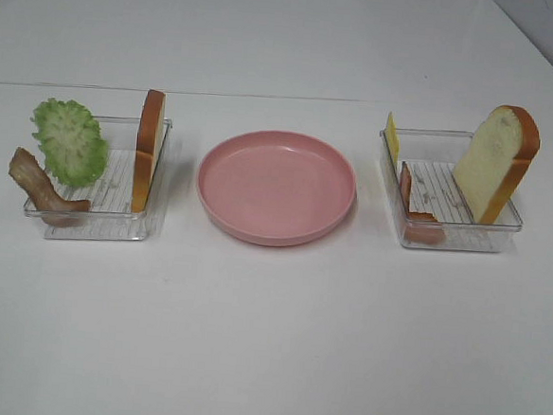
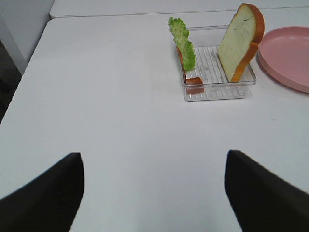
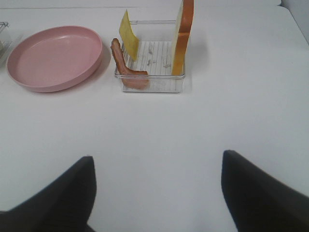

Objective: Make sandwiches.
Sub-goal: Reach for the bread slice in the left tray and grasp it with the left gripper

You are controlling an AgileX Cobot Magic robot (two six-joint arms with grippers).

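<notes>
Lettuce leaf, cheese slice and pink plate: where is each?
lettuce leaf (image 1: 70,141), high view, middle of the ruffled leaf.
cheese slice (image 3: 129,35), right wrist view, flat yellow face.
pink plate (image 1: 276,184), high view, bare middle.

Pink plate (image 1: 276,184) centre, left tray (image 1: 99,235) with lettuce leaf (image 1: 70,139), right tray (image 1: 456,242) with cheese slice (image 1: 392,135)

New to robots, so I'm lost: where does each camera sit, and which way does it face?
Exterior high: mounted high, looks down on the table, pink plate between left tray and right tray; no robot parts.
Left wrist: on the left arm, faces the left tray's lettuce; open left gripper shows.
Right wrist: on the right arm, faces the right tray's cheese slice; open right gripper shows.
Shared: all show the pink plate.
</notes>
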